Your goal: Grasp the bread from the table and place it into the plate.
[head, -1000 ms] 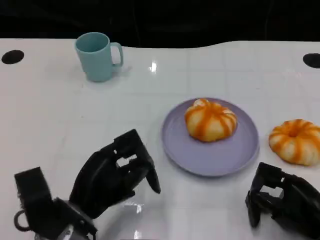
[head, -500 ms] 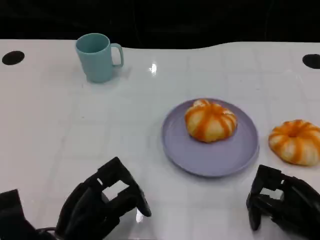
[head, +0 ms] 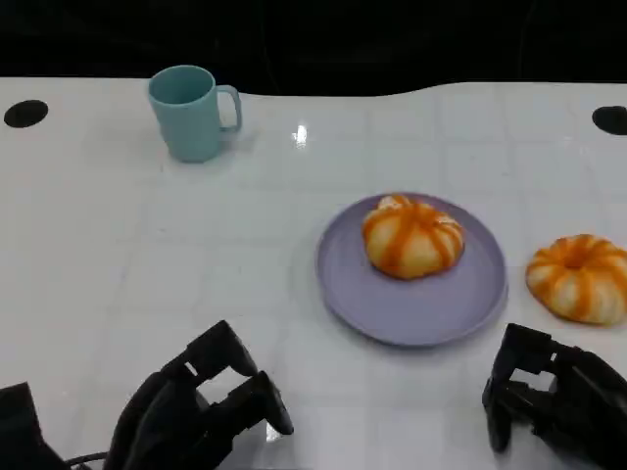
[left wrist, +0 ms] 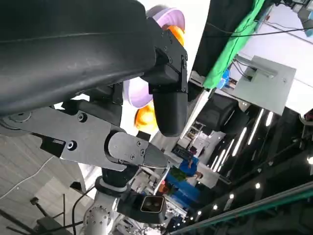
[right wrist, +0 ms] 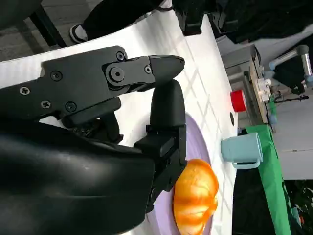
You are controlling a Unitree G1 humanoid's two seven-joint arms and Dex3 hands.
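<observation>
One orange-striped bread (head: 412,235) lies on the purple plate (head: 392,318) right of the table's middle. A second bread (head: 580,277) of the same look sits on the table just right of the plate. My left hand (head: 201,411) is low at the near left edge, well away from the plate, fingers nearly closed and holding nothing. My right hand (head: 554,401) rests at the near right, just in front of the second bread, also holding nothing. The right wrist view looks past the right hand (right wrist: 122,98) at the bread (right wrist: 195,196) on the plate (right wrist: 198,147).
A light blue cup (head: 194,110) stands at the far left of the white table, and the right wrist view shows the cup (right wrist: 243,149) too. Black round marks (head: 24,112) sit near the far corners. The left wrist view shows the left hand (left wrist: 161,83) with part of the plate (left wrist: 136,93) behind it.
My left hand has drawn back from beside the plate toward the near left edge. The right hand, both breads and the plate have stayed put.
</observation>
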